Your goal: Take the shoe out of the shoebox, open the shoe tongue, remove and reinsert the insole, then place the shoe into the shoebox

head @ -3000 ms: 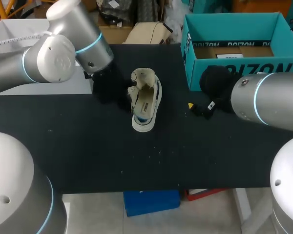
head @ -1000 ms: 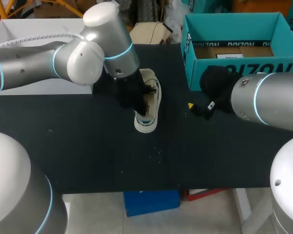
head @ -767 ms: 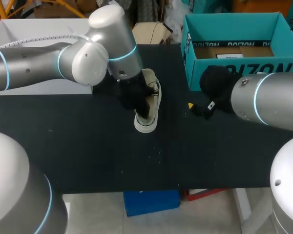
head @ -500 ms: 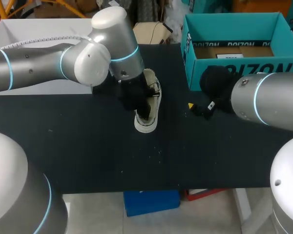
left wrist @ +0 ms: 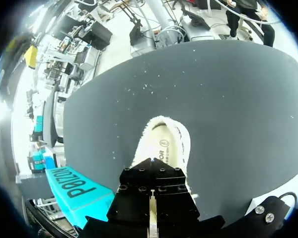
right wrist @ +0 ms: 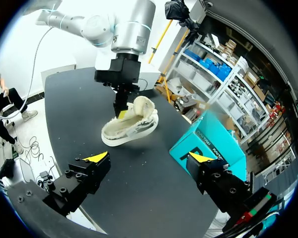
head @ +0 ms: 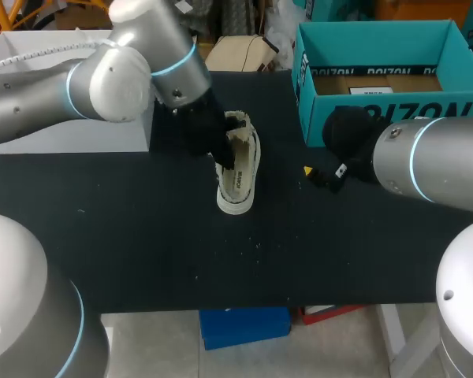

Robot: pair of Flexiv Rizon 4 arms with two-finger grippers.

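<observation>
Fingers (right wrist: 120,114) of L gripper (head: 224,156) pressed together inside mouth of cream, fleece-lined low shoe (head: 238,179); they nip nothing. Shoe sits sole-down outside teal cardboard shoebox (head: 378,114), well apart from its front wall. R gripper (right wrist: 149,157), fingers spread wide & holding nothing, hangs btwn shoebox & shoe. Step, prob.: pressing reinserted insole down. Advice: press insole gently flat; if sole lifts, pin toe w/ R gripper. Matte black tabletop (head: 142,236), pale-specked, likely lets shoe slide.
</observation>
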